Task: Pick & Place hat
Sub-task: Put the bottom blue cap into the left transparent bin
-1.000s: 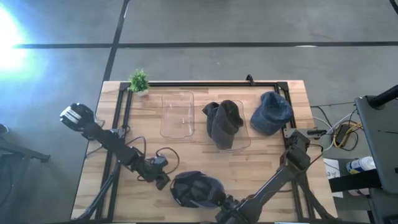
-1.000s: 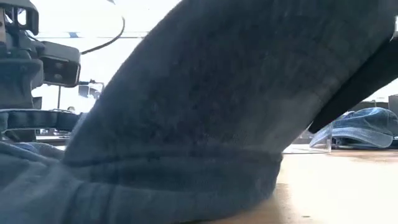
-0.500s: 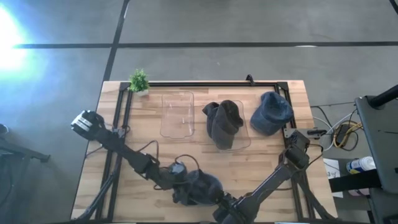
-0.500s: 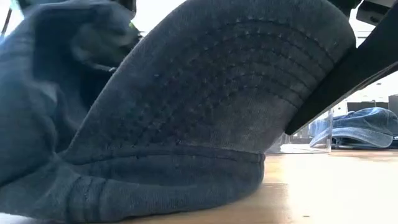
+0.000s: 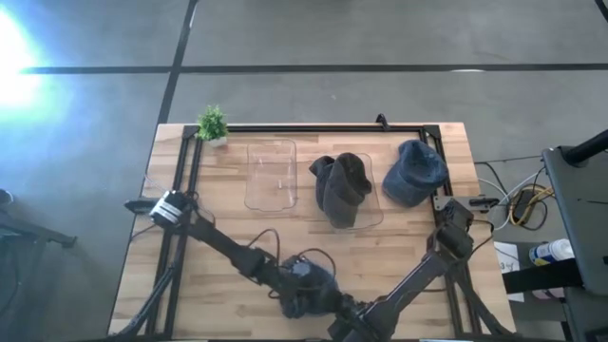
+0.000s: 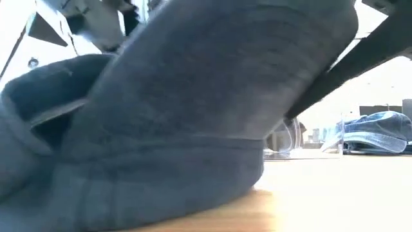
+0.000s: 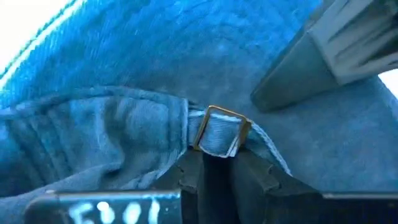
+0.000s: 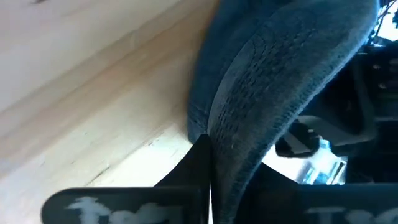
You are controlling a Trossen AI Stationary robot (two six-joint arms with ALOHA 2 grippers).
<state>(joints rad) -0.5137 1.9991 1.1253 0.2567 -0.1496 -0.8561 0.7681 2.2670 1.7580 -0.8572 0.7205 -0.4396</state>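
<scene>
A dark blue cap [image 5: 309,282] is being held at the near edge of the wooden table [image 5: 399,247], between the two arms. Its back strap, just below the brass buckle [image 7: 219,131], is being reached by the left gripper [image 7: 214,180], whose fingers are still slightly open. The stitched brim [image 8: 273,93] is being clamped by the right gripper [image 8: 208,168], whose jaws are fully closed on it. In the low view the cap [image 6: 180,122] is being held tilted over the tabletop. Farther back, a clear tray [image 5: 271,174] is standing beside a dark hat [image 5: 342,188] in a second tray, and a denim cap [image 5: 415,172] is resting near the right edge.
</scene>
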